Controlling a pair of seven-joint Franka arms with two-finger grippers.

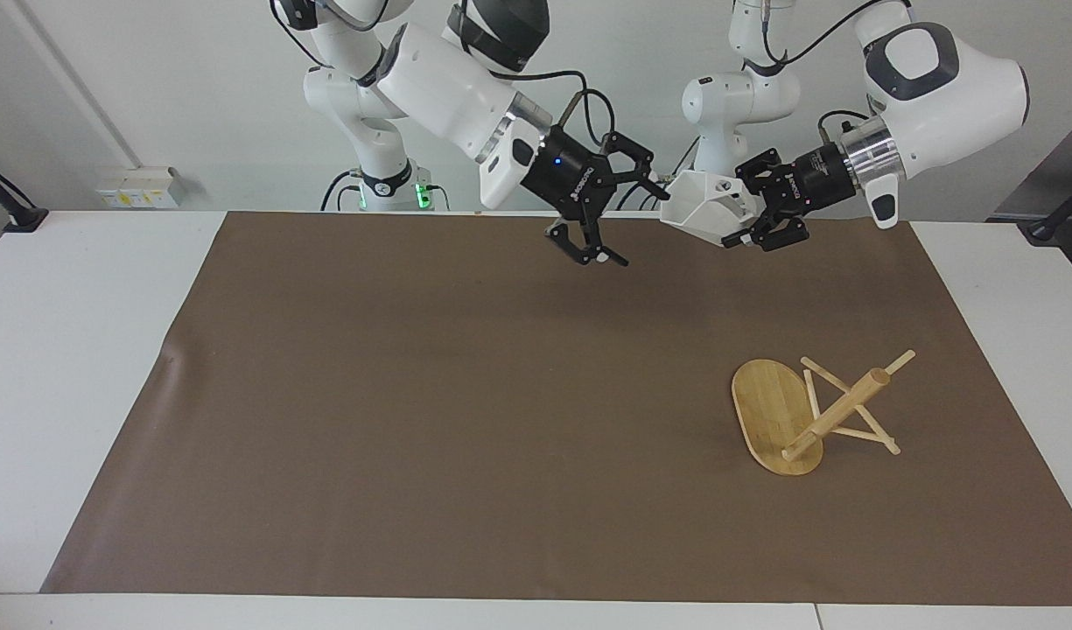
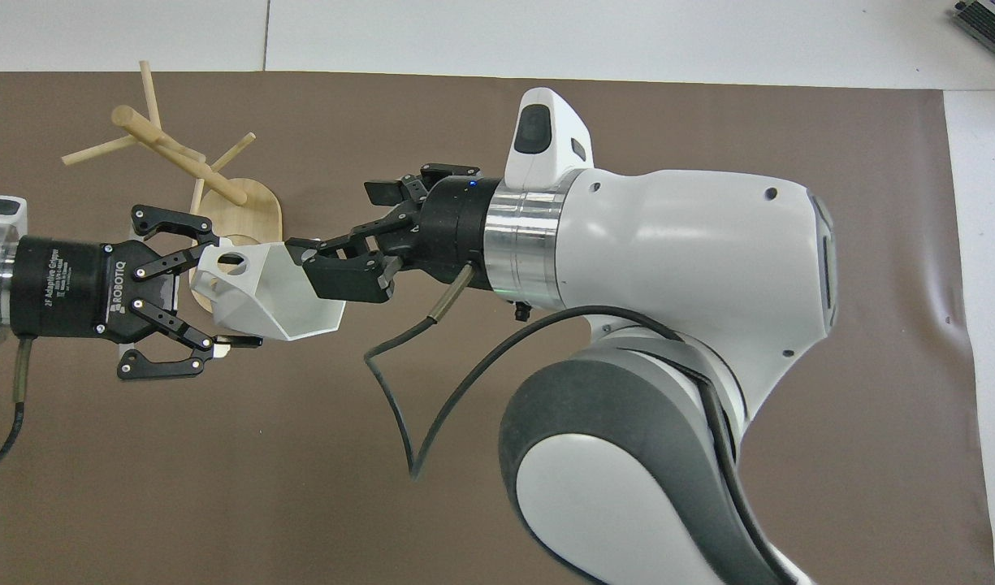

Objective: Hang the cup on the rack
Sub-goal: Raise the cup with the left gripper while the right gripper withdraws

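Observation:
The white faceted cup (image 1: 700,206) (image 2: 268,294) hangs in the air over the brown mat's edge nearest the robots. My left gripper (image 1: 746,215) (image 2: 221,294) is shut on its handle end, and the rim points toward the right arm. My right gripper (image 1: 632,220) (image 2: 343,237) is open beside the rim, apart from the cup in the facing view, with nothing in it. The bamboo rack (image 1: 837,411) (image 2: 180,158) stands upright on the mat toward the left arm's end. Its oval base (image 1: 767,411) lies flat on the mat and its pegs stick out in the air.
A brown mat (image 1: 413,394) covers most of the white table (image 1: 80,350). The right arm's big white body (image 2: 668,325) hides much of the mat in the overhead view. A black cable (image 2: 400,406) loops under that arm.

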